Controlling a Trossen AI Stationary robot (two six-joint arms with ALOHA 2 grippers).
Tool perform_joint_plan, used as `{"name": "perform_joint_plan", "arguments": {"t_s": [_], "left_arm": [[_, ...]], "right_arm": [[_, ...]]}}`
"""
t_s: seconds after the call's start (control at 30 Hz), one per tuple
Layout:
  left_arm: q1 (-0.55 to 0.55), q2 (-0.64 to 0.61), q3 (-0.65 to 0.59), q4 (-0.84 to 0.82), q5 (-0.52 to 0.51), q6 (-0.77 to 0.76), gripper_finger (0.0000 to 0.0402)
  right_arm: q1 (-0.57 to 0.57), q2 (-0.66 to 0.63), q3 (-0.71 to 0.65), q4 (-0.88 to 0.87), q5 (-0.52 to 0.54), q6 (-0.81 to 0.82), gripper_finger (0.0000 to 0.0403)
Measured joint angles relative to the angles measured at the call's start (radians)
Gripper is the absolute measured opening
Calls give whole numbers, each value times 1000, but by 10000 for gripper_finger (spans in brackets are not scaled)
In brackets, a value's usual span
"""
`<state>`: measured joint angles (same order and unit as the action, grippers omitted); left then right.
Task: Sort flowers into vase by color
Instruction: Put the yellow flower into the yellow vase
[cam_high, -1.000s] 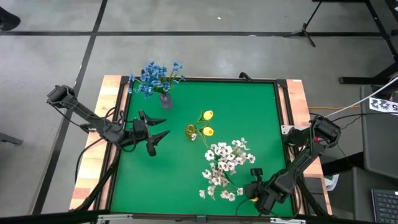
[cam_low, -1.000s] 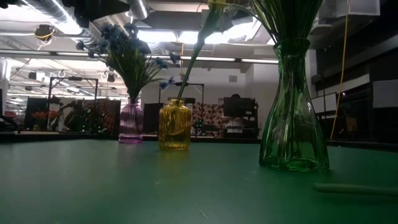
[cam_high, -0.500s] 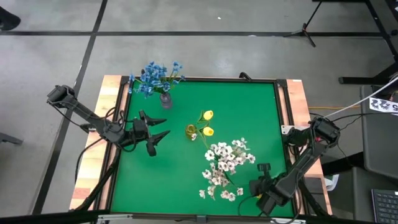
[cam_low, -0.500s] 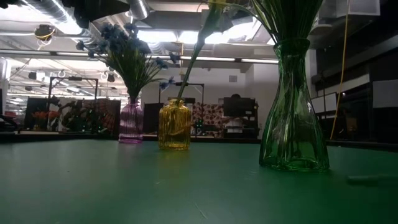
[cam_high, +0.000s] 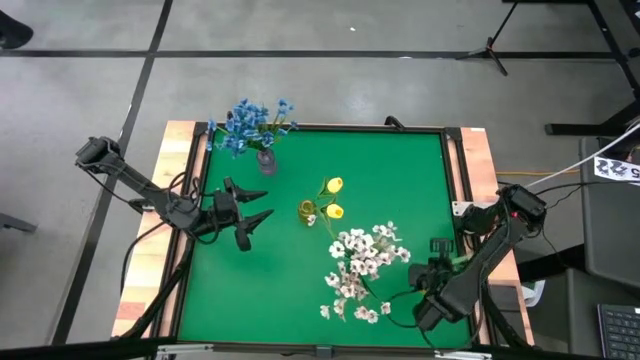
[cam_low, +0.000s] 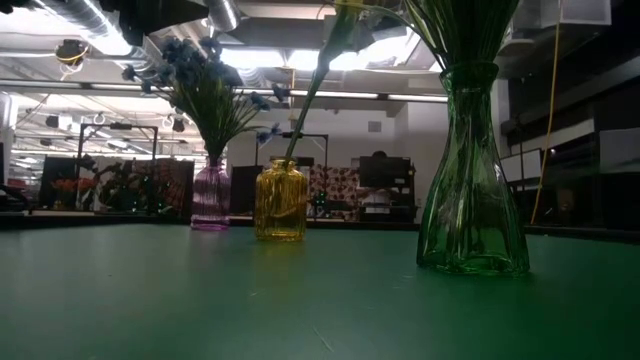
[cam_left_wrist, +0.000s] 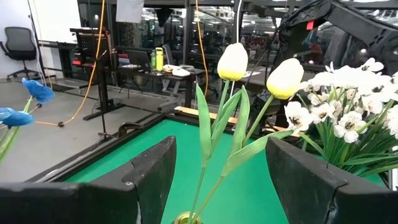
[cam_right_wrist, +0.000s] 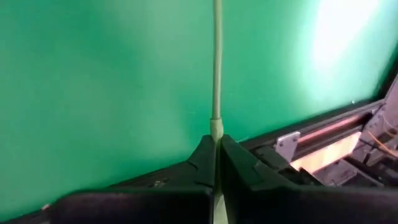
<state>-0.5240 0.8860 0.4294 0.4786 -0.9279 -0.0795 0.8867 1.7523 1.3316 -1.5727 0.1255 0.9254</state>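
Note:
Three vases stand on the green mat. A purple vase (cam_high: 266, 160) holds blue blossoms (cam_high: 250, 125). A yellow vase (cam_high: 308, 210) holds two yellow tulip buds (cam_high: 334, 198). A green glass vase (cam_low: 470, 190) holds white blossoms (cam_high: 362, 265). My left gripper (cam_high: 262, 206) is open, level, left of the yellow vase; its wrist view shows the buds (cam_left_wrist: 233, 61) between its fingers. My right gripper (cam_high: 445, 262) is near the mat's right near corner, shut on a pale green stem (cam_right_wrist: 216, 68). The stem's blossom end is hidden. My right gripper pinches the pale green stem between its two fingers at a small knot (cam_right_wrist: 216, 127) in the stem. The stem runs straight out ahead of the fingertips (cam_right_wrist: 202, 155), in line with them, over the mat. Its free end leaves the wrist view.
The mat (cam_high: 400, 170) has a raised dark frame with wooden side rails (cam_high: 478, 160). The white bouquet spreads wide just left of my right gripper. Open mat lies toward the far right and the near left. Beyond the table, the low view shows a room with shelves and lights.
My right gripper, shut on the stem, has moved from the near edge toward the far edge and slightly right. The stem that lay on the mat at the low view's right has slid right and then left that view.

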Motion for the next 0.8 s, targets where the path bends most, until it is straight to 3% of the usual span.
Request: {"name": "perform_joint_plan", "arguments": {"t_s": [0.6,0.8], "left_arm": [[0,0,0,1,0,-11,244],[0,0,0,0,0,-31,244]], "right_arm": [[-138,-12,30,2,112,87,3],[-161,-84,60,1,159,87,3]]}}
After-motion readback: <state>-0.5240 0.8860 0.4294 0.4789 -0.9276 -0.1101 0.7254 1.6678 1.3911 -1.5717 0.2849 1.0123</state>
